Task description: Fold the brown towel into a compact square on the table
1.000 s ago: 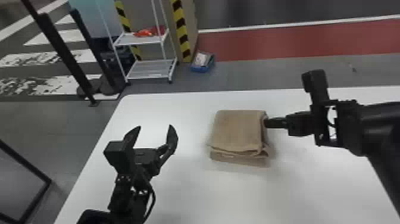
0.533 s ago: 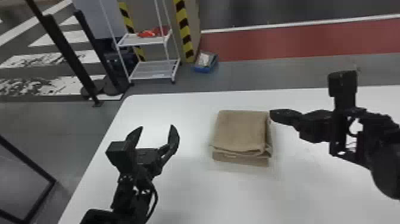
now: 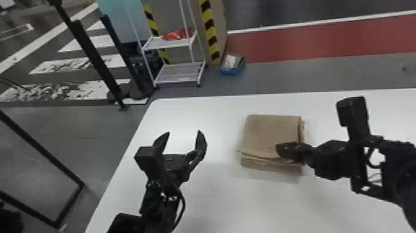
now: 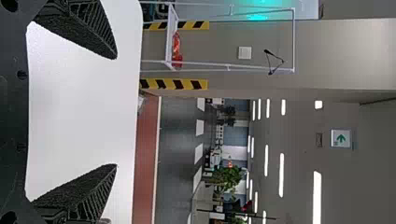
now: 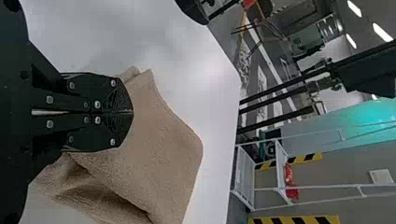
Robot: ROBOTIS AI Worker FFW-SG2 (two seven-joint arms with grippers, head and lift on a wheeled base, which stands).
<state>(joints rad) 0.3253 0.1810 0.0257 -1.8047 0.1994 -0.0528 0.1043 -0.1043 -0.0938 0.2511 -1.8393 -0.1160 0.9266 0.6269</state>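
Towel (image 3: 269, 133) folded near-square on counter (image 3: 216, 201), we look almost done! Right fingers (image 3: 288, 150) pressed together over it; left fingers (image 3: 201, 144) spread, off to side. Near edge (image 3: 266, 166) uneven; we probably just tidy, back away.

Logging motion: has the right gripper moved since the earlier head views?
Yes: the right gripper shows nearer the robot, farther from the far table edge.

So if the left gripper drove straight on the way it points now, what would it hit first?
Nothing I can see: the left gripper points over bare table toward the far edge. Height and tilt are hard to judge, though.
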